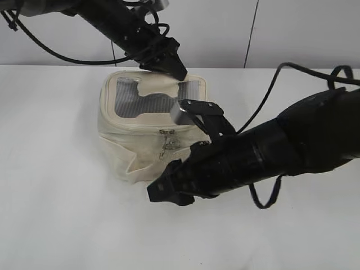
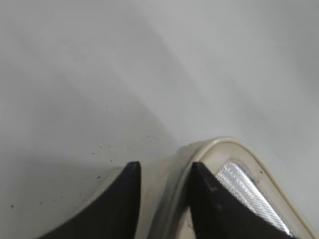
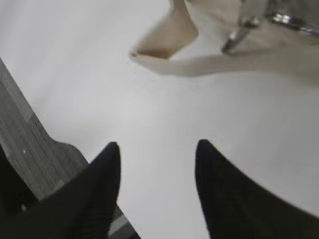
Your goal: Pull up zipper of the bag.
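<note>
Soft cream bag (image 1: 147, 132) sat mid-table, its far rim between the left gripper's open fingers, while the right gripper (image 3: 157, 164) hung spread near the small metal zipper pull (image 1: 167, 145), likely slippery and best gripped there.

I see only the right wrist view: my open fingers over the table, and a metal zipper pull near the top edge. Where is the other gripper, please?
Observer: The left gripper is at the far top rim of the cream bag, opposite the side you face.
Operator: Does it grip the rim?
Observer: In the left wrist view the rim lies between its fingers; whether they press it I cannot tell.
Operator: Is the zipper pull near a corner of the bag?
Observer: No, the zipper pull hangs near the middle of the front face, just beyond the right gripper.
</note>
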Action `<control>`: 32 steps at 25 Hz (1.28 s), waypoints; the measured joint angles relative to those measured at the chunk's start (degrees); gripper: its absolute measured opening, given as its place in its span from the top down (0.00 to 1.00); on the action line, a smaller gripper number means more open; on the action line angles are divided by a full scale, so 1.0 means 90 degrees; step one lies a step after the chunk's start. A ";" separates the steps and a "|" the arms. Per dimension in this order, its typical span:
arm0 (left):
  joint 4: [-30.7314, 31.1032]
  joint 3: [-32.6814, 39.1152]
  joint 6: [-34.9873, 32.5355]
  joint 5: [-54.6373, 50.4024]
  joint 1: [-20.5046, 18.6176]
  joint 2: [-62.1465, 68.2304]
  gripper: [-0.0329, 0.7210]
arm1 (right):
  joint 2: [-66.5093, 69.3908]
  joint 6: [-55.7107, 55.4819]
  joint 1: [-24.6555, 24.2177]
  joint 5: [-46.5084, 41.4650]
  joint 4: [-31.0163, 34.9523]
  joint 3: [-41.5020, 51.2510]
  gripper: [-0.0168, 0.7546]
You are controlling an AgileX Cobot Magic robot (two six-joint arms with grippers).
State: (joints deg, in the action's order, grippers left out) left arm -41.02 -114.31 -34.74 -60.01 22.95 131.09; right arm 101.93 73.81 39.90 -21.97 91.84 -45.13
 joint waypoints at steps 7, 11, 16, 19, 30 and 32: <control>-0.0009 0.0334 0.0122 0.0186 -0.0087 -0.0656 0.60 | -0.1157 -0.3041 -0.0681 -0.0573 -0.3209 0.0310 0.32; 0.0062 0.1313 0.0177 0.0507 -0.0183 -0.1680 0.60 | -0.2041 -0.4381 -0.1459 -0.1655 -0.4869 0.0369 0.31; 0.0526 0.3664 0.0538 0.1359 -0.0185 -0.3920 0.60 | -0.3614 -0.5591 -0.2370 -0.2902 -0.6889 0.0376 0.30; 0.0741 0.5029 0.0672 0.1561 -0.0190 -0.5585 0.55 | -0.4764 -0.6020 -0.2574 -0.3654 -0.7913 0.0376 0.24; 0.3381 0.7607 0.2996 0.0041 -0.0190 -1.2080 0.38 | -0.8362 -0.7145 -0.2597 -0.4866 -0.8619 0.0381 0.18; 0.3941 0.7894 0.3400 -0.0472 -0.0190 -1.2944 0.34 | -0.8725 -0.7236 -0.2597 -0.5055 -0.8673 0.0381 0.18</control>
State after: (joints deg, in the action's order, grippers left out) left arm -5.55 -43.26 -4.14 -64.26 21.24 14.60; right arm 23.40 8.69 16.53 -67.47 13.78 -41.70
